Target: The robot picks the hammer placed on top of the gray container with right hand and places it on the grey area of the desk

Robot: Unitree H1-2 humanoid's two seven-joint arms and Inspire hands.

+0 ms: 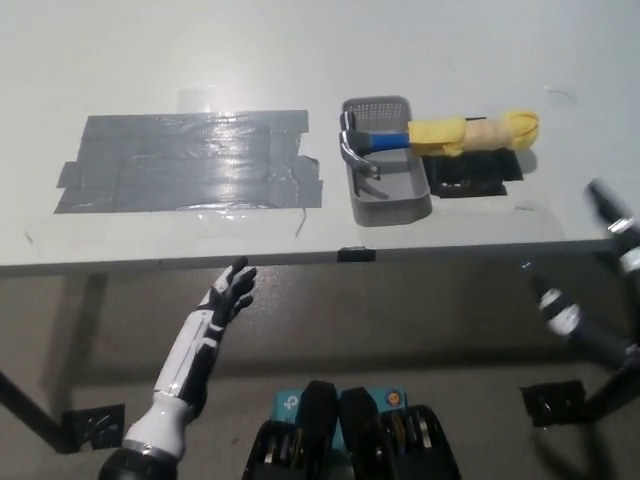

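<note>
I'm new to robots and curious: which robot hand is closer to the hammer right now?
The right robot hand is nearer, out past the hammer's yellow handle end, over the desk's front right part. The left robot hand sits below the desk's front edge, farther off, under the grey taped area.

A white desk (200, 60) fills the upper picture under soft glare, with a dim brownish floor (400, 320) below its edge.

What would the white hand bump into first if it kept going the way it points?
Probably the front edge of the white desk. The left hand points up and slightly right, just below that edge, though it may sit lower and slide underneath; depth is hard to judge here.
</note>
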